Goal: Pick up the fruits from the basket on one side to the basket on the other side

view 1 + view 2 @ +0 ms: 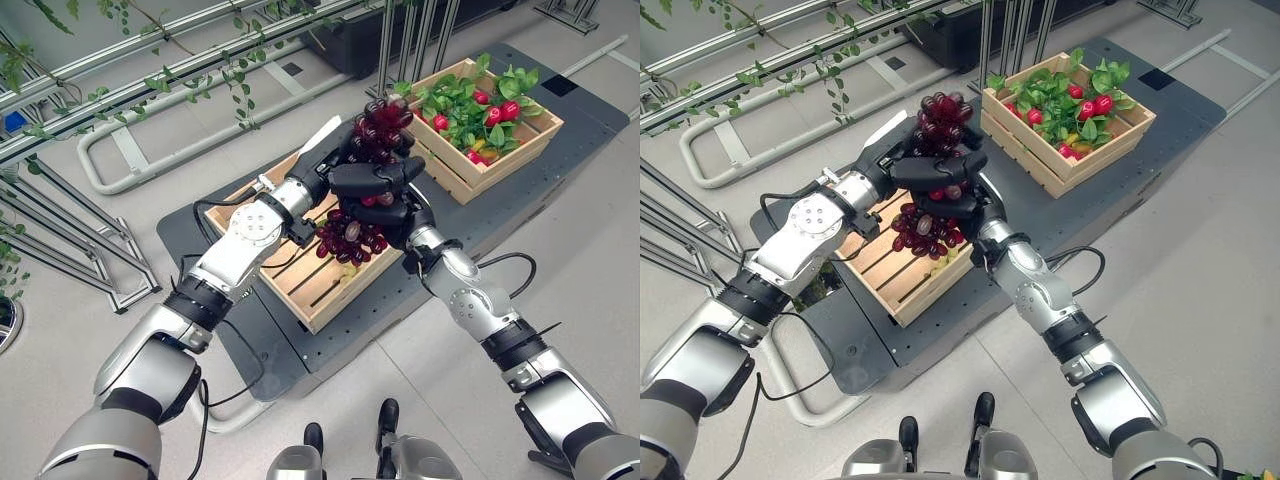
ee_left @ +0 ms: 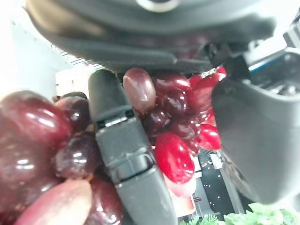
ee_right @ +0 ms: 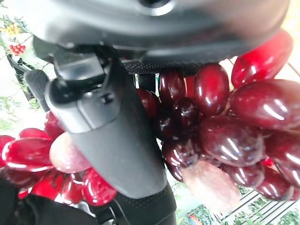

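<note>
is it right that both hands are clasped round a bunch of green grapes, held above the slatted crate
Not quite: the grapes are dark red, not green, as the left eye view shows. The rest holds: the left hand and right hand both clasp the bunch above the slatted crate.

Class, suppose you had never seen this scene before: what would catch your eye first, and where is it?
First, the big bunch of dark red grapes in mid-scene, clasped between the left hand and the right hand above the near wooden crate. Next, the far wooden crate on the robot's right, full of green leaves and small red fruits. Both crates sit on a dark platform on the pale floor.
</note>
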